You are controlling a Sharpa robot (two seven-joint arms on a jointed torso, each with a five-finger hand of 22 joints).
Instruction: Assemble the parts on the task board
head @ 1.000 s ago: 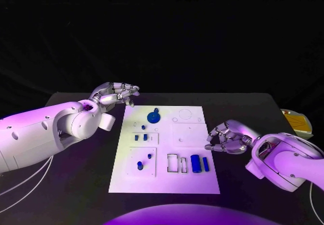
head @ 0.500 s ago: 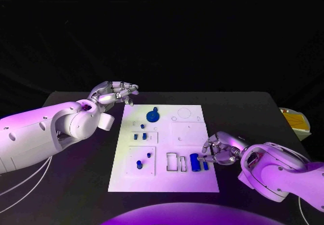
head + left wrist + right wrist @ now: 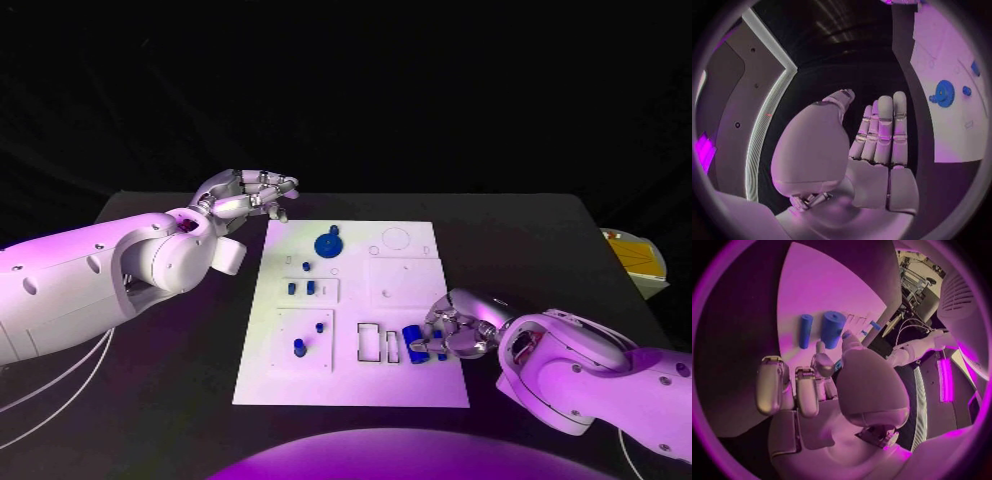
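1. Your right hand (image 3: 459,327) sits low over the board's near right corner, fingers curled down around the blue cylinder (image 3: 417,346). Its wrist view shows the fingertips (image 3: 819,359) at the cylinder (image 3: 833,329), but you cannot tell whether they actually grip it.
2. Just beside the cylinder lies a thinner blue bar (image 3: 805,330), flat on the board.
3. Your left hand (image 3: 248,195) hovers above the worktop (image 3: 159,330) off the board's far left corner, fingers gathered in, holding nothing.
4. The white board (image 3: 389,385) lies mid-worktop. A blue gear (image 3: 329,243) sits near its far edge, small blue pegs (image 3: 300,288) stand in the left pockets, and another peg (image 3: 300,349) stands nearer you.
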